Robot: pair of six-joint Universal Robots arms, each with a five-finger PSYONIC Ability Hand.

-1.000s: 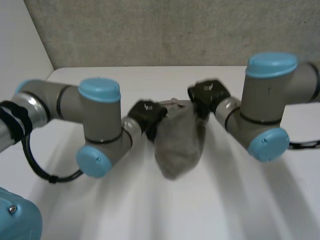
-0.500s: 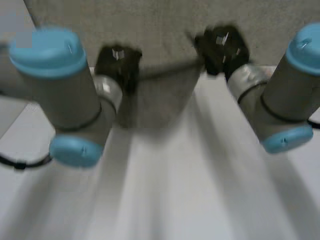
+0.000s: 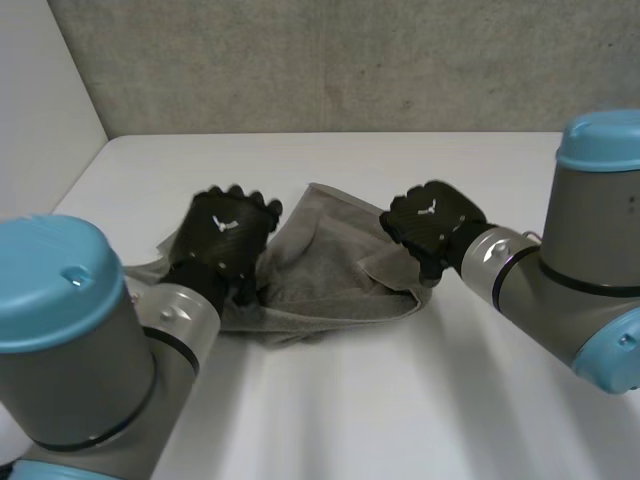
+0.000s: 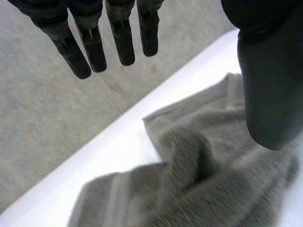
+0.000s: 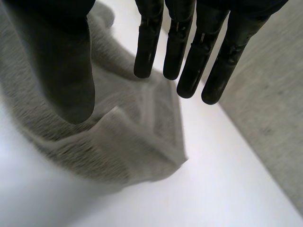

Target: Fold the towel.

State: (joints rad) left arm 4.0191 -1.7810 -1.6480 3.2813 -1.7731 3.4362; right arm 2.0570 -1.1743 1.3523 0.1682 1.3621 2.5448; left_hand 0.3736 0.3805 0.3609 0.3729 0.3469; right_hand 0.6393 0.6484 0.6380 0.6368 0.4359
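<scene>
A grey towel (image 3: 320,265) lies crumpled on the white table (image 3: 400,400) between my two hands. My left hand (image 3: 222,240) hovers over the towel's left part, with straight fingers (image 4: 94,47) spread apart from the thumb (image 4: 270,94) and nothing held; the towel (image 4: 199,175) lies loose below the palm. My right hand (image 3: 430,225) is at the towel's right edge. Its fingers (image 5: 189,52) are straight, the thumb (image 5: 66,71) stands apart, and the towel (image 5: 118,137) lies free beneath, with a folded corner near the fingertips.
A grey wall (image 3: 330,60) rises behind the table's far edge. A white side panel (image 3: 40,110) stands at the left. Bare table stretches in front of the towel.
Both hands were holding the towel up in the air. They have let go, and the towel now lies rumpled on the table.
</scene>
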